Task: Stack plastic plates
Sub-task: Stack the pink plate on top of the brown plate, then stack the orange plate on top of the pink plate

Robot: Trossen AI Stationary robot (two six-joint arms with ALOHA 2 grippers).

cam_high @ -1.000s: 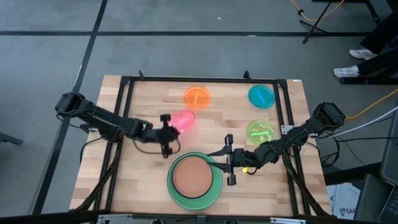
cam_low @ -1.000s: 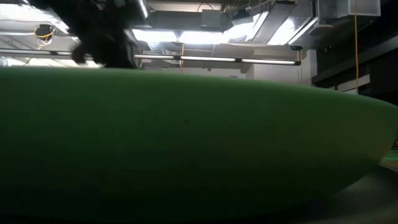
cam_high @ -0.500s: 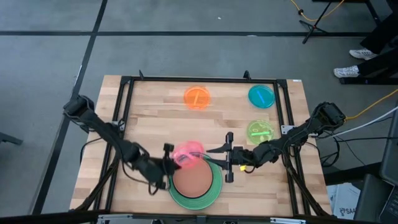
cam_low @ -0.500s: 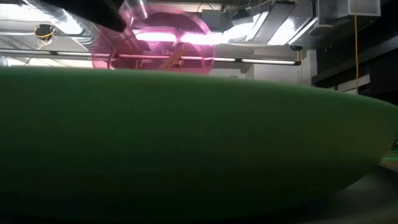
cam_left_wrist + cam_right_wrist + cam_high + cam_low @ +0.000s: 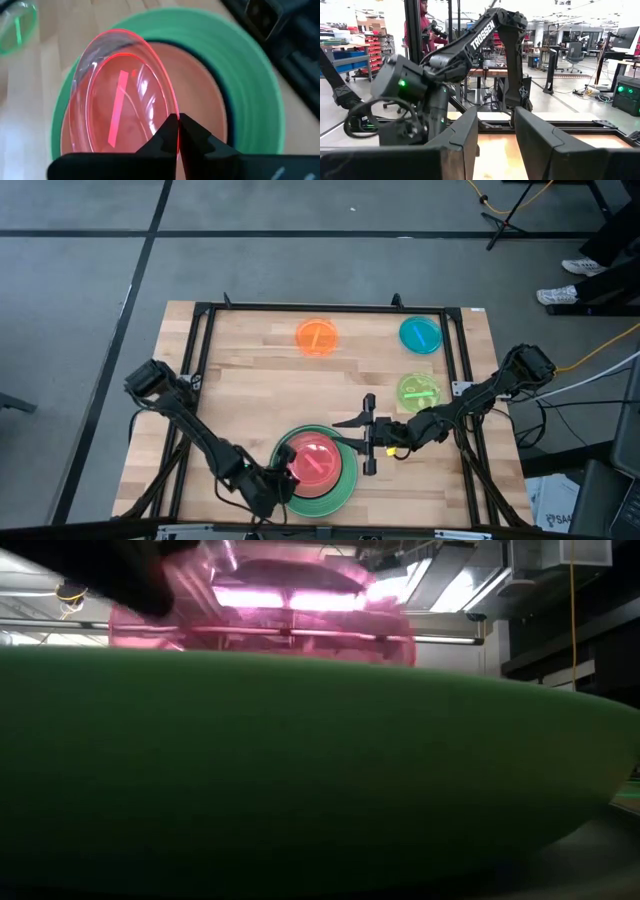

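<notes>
1 small pink plate hangs tilted over the brown plate nested in the green plate, pinched at its rim by the left gripper. Level and centre it before letting go. The right gripper waits beside, fingers spread.

A translucent pink plate is showing above a brown plate, ringed by dark teal inside a light green plate. Orange, blue and lime plates are lying on pale wood.
</notes>
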